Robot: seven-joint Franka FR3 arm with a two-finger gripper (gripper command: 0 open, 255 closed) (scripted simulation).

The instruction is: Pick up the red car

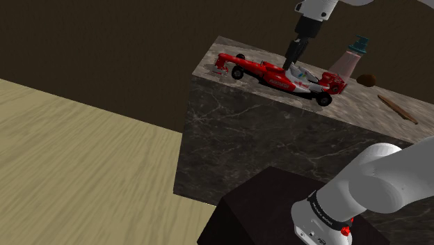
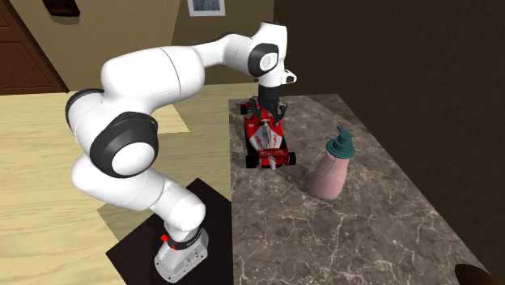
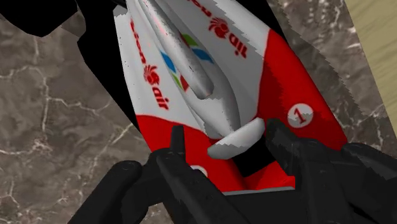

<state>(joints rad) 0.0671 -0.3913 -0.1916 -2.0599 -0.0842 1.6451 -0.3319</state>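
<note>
Shoulder view: your red car (image 1: pixel 278 73) is sitting flat on the tabletop (image 1: pixel 236 49), end effector (image 1: pixel 291 62) reaching its middle. Second exterior view: bottle (image 2: pixel 332 166) standing at its 4 o'clock. Wrist view: fingers (image 3: pixel 175 149) released, straddling the cockpit; clamping and lifting remaining.

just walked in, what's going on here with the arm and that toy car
A white robot arm reaches down with its black claw onto a red and white toy racing car on a marble counter. The claw is open, its fingers straddling the car's middle. The car sits on the counter, not yet lifted. A pink bottle with a teal cap stands close by, untouched.
</note>
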